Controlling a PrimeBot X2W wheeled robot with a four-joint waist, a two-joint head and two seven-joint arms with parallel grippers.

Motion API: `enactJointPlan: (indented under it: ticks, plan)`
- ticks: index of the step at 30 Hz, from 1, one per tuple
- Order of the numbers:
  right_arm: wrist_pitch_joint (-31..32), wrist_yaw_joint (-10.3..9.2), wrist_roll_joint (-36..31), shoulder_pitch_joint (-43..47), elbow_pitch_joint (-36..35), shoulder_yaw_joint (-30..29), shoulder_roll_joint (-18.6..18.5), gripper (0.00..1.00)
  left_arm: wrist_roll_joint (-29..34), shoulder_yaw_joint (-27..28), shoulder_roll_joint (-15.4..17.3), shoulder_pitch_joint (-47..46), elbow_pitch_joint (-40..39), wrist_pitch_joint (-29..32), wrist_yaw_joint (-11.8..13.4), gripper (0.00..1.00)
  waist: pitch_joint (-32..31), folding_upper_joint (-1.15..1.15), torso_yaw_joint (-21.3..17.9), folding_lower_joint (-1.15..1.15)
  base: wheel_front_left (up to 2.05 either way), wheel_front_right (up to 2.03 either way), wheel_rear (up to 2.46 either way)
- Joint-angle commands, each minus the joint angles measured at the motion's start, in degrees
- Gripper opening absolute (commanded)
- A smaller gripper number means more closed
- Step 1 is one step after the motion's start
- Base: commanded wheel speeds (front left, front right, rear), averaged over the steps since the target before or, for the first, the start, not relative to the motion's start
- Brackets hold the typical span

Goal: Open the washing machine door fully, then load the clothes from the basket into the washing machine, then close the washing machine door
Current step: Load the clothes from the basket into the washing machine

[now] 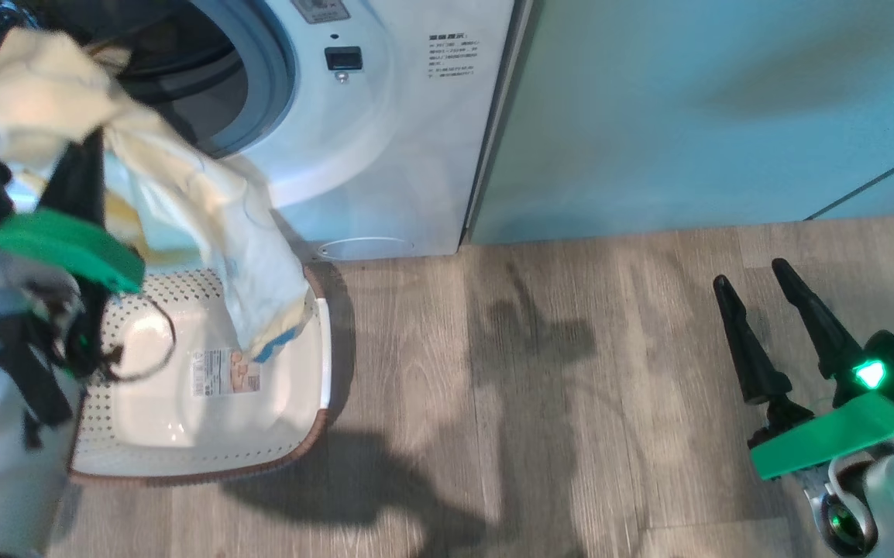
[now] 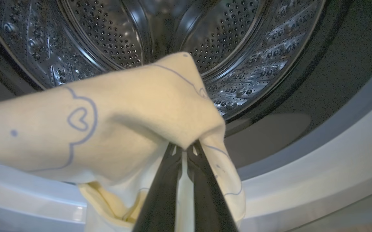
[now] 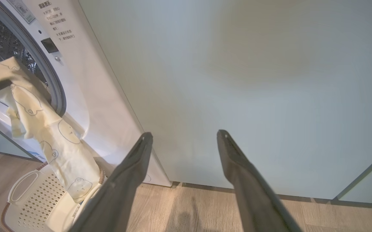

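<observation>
Left gripper: shut tight on a fold of the clothes, its two fingers side by side and the cloth bunched over their tips.
Clothes from the gripper: the held fold sat at the fingertips. The rest hung below and behind them in one long strip.
Long axis of the clothes: ran downward from the gripper. The top end pointed into the washing machine and the bottom end, with its blue patch, pointed at the basket.
Lower end: it reached the basket's rim, though whether it rested there or hung just clear could not be told.
Drum from the gripper: straight ahead of the fingertips and a little above, its mouth open and facing them. The grey ring's lower lip lay just ahead and below.
Basket from the gripper: below and behind it. Its floor and label were bare apart from that trailing end.
Right gripper: fingers spread wide with nothing between them. It hung over the floor in front of the cabinet, well apart from the clothes.
Nearer arm: the left, already at the drum mouth.
Coming move, as a judgement: a push forward along the fingers' line, deep enough for the hanging strip to follow over the lip instead of sliding back out toward the basket.
</observation>
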Motion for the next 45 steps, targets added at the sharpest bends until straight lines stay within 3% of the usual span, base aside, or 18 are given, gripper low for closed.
enactJointPlan:
  ticks: [1,11,20,32,45]
  plan:
    - [-0.4,0.01,0.5,0.3,-1.7,0.7,-0.2,1.00,-0.8,1.6,3.9,-4.3,-2.1,0.5,-0.1,0.00,0.4,0.00,-0.1,0.00,0.00,0.00,0.00]
    - [-0.4,0.01,0.7,-1.6,-2.0,1.7,-0.1,1.00,-7.2,1.1,8.9,-17.3,1.6,6.3,-0.1,0.00,3.8,0.00,-1.6,0.00,0.00,0.00,0.00]
    - [-0.4,0.01,0.9,-4.0,-2.2,2.8,0.2,1.00,-7.7,0.9,11.5,-28.5,9.4,7.8,-0.1,0.00,8.4,0.00,-3.4,0.00,0.00,0.00,0.00]
    - [-0.4,0.01,1.1,-8.8,-2.8,4.7,0.6,1.00,-4.2,-3.5,13.9,-44.8,20.8,5.5,-0.1,0.00,16.5,0.00,-6.2,0.00,0.00,0.00,0.00]
    - [-0.4,0.01,1.3,-11.5,-3.3,5.7,1.0,1.00,-3.8,-5.5,15.6,-56.3,25.9,-1.7,-0.1,0.00,20.8,0.00,-8.7,0.00,0.00,0.00,0.00]
